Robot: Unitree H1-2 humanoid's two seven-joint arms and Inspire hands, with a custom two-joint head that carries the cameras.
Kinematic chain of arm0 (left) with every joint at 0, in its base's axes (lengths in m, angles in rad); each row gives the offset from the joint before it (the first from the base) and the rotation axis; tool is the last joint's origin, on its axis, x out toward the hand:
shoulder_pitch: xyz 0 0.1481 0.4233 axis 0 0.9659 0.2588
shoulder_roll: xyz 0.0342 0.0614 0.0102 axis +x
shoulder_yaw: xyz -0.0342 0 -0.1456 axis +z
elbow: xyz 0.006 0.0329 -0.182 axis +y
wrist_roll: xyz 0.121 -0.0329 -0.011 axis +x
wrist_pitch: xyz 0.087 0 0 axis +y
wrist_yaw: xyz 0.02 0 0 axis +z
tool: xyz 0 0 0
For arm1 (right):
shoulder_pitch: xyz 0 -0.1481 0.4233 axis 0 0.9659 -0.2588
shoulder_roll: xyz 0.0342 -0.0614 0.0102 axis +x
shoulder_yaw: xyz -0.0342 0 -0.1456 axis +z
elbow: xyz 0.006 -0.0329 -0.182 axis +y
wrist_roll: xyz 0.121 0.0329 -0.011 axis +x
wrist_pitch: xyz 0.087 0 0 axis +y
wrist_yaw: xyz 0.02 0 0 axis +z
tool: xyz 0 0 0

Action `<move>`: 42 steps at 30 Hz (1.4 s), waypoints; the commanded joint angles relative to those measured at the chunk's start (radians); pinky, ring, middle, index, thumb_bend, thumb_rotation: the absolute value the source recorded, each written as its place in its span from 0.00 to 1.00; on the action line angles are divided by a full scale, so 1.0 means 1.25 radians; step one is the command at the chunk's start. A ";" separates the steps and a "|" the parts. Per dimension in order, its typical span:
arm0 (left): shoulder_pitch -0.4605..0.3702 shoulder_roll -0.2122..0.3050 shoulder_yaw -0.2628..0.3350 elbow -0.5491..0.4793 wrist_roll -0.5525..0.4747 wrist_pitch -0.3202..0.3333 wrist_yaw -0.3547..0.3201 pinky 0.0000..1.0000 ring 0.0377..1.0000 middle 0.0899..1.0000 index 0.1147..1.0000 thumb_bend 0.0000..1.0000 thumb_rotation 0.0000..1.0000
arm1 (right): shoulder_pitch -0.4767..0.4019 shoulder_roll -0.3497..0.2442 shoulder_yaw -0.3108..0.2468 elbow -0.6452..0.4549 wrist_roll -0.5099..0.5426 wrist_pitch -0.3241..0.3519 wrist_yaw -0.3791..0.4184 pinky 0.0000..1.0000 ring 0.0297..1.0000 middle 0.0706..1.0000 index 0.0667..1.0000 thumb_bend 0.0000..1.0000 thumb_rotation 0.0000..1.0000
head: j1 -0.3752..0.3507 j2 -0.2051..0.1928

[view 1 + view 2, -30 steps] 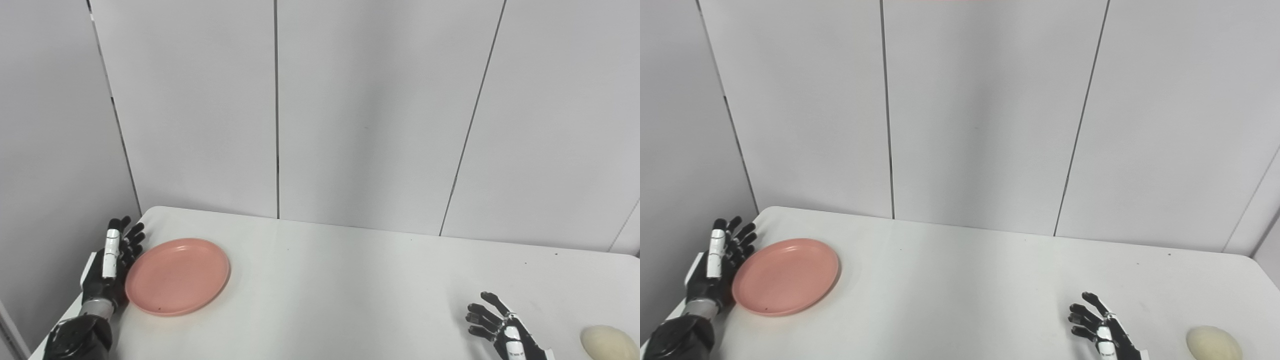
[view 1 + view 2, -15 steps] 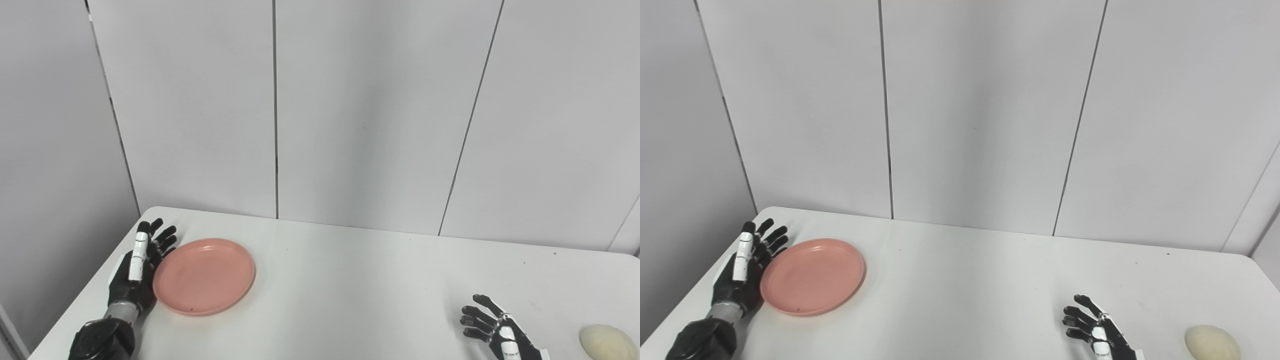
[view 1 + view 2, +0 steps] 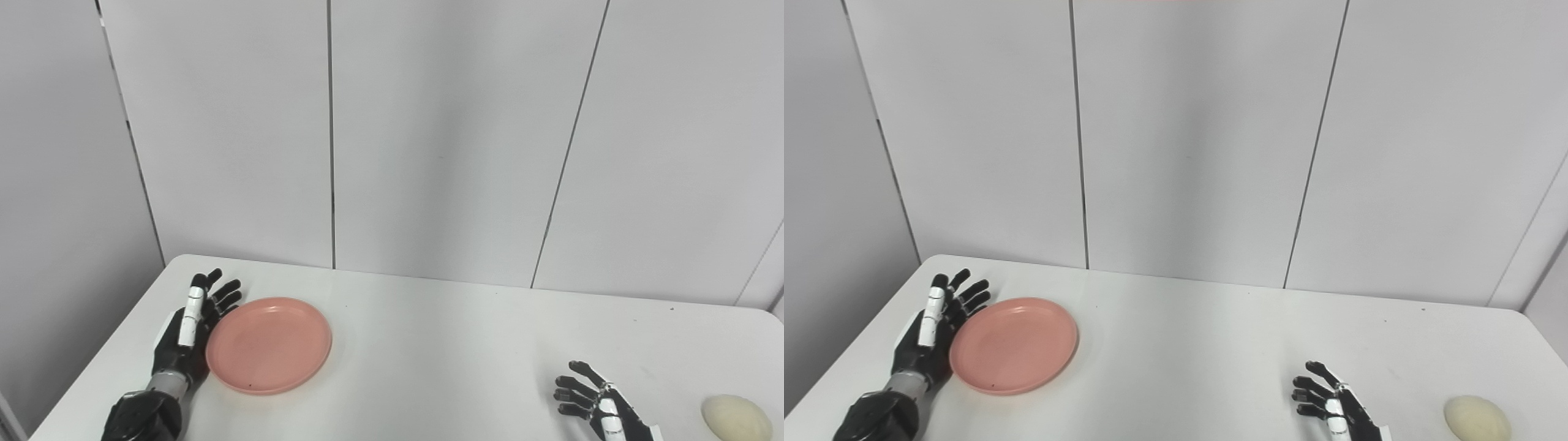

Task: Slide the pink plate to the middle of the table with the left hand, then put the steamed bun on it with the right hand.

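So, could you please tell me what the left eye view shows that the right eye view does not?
Only the left eye view: a wider stretch of the grey wall left of the table. Only the right eye view: a longer stretch of the table's right edge. Both: the pink plate with the open left robot hand at its left rim, and the open right robot hand apart from the steamed bun near the table's right end.

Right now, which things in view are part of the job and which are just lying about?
Part of the job:
- pink plate, left of the table's middle
- steamed bun, at the table's right edge
- left hand, open, against the plate's left rim
- right hand, open, left of the bun

Lying about:
- nothing beyond the white table
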 commanded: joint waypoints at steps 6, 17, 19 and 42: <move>-0.027 -0.028 -0.032 -0.002 0.026 0.001 0.004 0.90 0.87 0.83 0.89 0.80 0.89 | 0.040 0.030 0.020 0.013 -0.003 0.009 -0.008 0.63 0.66 0.67 0.73 0.48 0.96 | -0.006 0.006; -0.026 -0.097 -0.079 -0.046 0.104 0.015 0.076 0.93 0.90 0.86 0.89 0.78 0.93 | 0.044 0.041 0.027 -0.008 -0.007 0.036 -0.012 0.62 0.65 0.66 0.72 0.50 0.95 | -0.017 0.015; -0.026 -0.107 -0.090 -0.046 0.113 0.015 0.078 0.93 0.90 0.87 0.90 0.77 0.95 | 0.045 0.041 0.029 -0.012 -0.010 0.042 -0.012 0.62 0.65 0.66 0.71 0.50 0.96 | -0.021 0.017; -0.007 -0.234 -0.130 -0.129 0.122 0.081 0.083 0.92 0.88 0.86 0.90 0.75 0.93 | 0.066 0.069 0.057 -0.088 -0.051 0.097 -0.032 0.60 0.63 0.64 0.69 0.49 0.94 | -0.164 0.069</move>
